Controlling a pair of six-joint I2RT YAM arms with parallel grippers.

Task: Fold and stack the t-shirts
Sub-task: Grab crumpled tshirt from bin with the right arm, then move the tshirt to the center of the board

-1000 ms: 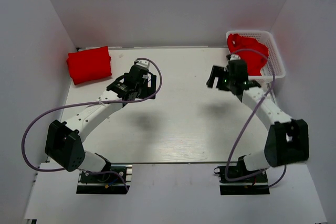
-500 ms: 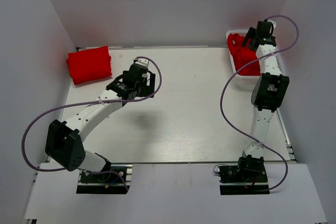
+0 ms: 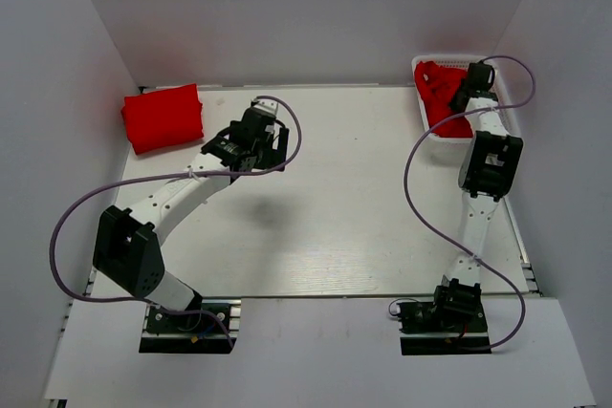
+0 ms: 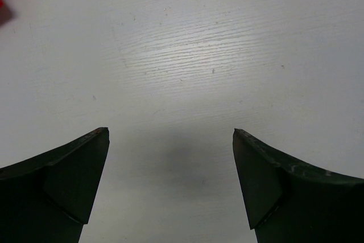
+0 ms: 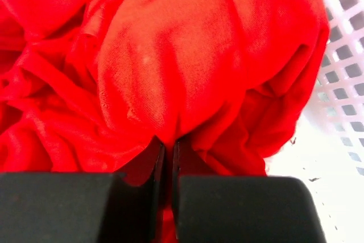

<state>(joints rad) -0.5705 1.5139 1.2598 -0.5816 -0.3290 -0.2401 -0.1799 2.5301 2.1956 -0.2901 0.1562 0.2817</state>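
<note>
A folded red t-shirt (image 3: pixel 163 118) lies at the table's far left corner. More red t-shirt cloth (image 3: pixel 440 93) is crumpled in the white lattice basket (image 3: pixel 502 107) at the far right. My right gripper (image 3: pixel 466 93) is down in that basket, shut on a fold of the crumpled t-shirt (image 5: pixel 170 83); a thin pinch of red cloth shows between its fingers (image 5: pixel 145 163). My left gripper (image 4: pixel 170 140) hangs open over bare white table, right of the folded shirt, with nothing between its fingers (image 4: pixel 68 174).
White walls close in the table on the left, back and right. The basket's lattice wall (image 5: pixel 344 55) stands close to the right of my right gripper. The white tabletop (image 3: pixel 335 207) stretches between the two arms.
My right arm swung from the table's middle right up into the basket and its gripper shut on the crumpled t-shirt. My left gripper shifted slightly toward the far side.
</note>
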